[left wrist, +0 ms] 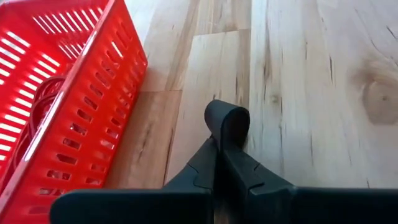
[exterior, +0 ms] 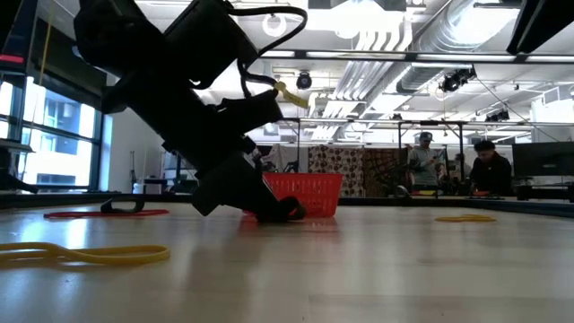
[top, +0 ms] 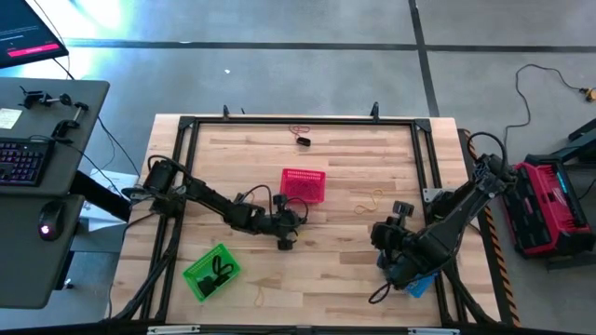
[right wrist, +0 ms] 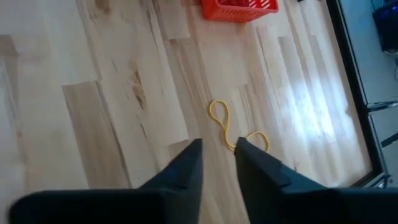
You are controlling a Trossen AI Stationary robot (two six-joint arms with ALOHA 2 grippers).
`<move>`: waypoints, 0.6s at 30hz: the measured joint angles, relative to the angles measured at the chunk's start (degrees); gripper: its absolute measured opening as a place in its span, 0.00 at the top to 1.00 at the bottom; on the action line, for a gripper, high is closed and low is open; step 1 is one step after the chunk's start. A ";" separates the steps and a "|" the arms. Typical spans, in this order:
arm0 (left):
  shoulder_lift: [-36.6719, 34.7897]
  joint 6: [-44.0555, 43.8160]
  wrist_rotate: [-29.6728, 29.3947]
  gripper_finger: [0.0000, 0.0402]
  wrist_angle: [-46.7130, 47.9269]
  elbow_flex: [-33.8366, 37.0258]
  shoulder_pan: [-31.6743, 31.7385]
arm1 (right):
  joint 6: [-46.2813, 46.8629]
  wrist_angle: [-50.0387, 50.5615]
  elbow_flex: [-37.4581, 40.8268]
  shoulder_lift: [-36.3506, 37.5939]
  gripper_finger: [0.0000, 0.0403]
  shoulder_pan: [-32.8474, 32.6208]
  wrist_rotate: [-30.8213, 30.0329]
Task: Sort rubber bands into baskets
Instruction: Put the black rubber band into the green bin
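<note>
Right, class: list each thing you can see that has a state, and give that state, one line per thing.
left gripper: shut, low on the table beside the red basket
right gripper: partly open, empty, above a yellow rubber band
red basket: upright, reddish bands inside
green basket: upright, dark bands inside
yellow rubber band: loose on the table

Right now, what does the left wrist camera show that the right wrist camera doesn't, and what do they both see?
Only the left wrist view shows the left gripper, shut, its fingertips together low over the wood, and the red basket close beside it, with reddish bands visible through the lattice. Only the right wrist view shows the right gripper with a narrow gap between its fingers, a twisted yellow rubber band lying on the table beyond them, and the table's dark edge frame. Both share the red basket, far off in the right wrist view, and the wooden tabletop.
</note>
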State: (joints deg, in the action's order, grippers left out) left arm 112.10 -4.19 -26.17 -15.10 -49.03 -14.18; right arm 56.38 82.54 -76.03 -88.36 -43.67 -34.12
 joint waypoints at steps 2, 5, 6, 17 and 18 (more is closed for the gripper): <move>-0.52 0.23 0.51 0.99 0.56 0.02 -0.35 | -1.62 0.01 0.00 0.00 0.86 0.80 0.06; -2.46 1.84 2.58 1.00 2.52 0.20 -0.97 | -4.04 -0.02 0.02 0.00 0.97 2.08 -1.02; -3.35 2.16 3.99 1.00 3.39 0.27 -1.19 | -4.72 -0.04 0.02 0.00 0.98 2.50 -1.79; -15.62 4.14 16.16 1.00 13.91 0.26 -4.47 | -14.66 -3.88 0.02 0.00 1.00 7.43 -3.24; -16.72 4.40 16.90 1.00 14.71 0.26 -4.88 | -15.32 -4.23 0.02 0.00 1.00 7.79 -3.25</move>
State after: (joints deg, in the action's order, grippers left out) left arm 95.38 0.21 -9.27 -0.39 -48.77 -19.05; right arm 41.06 78.31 -76.01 -88.36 -35.88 -37.38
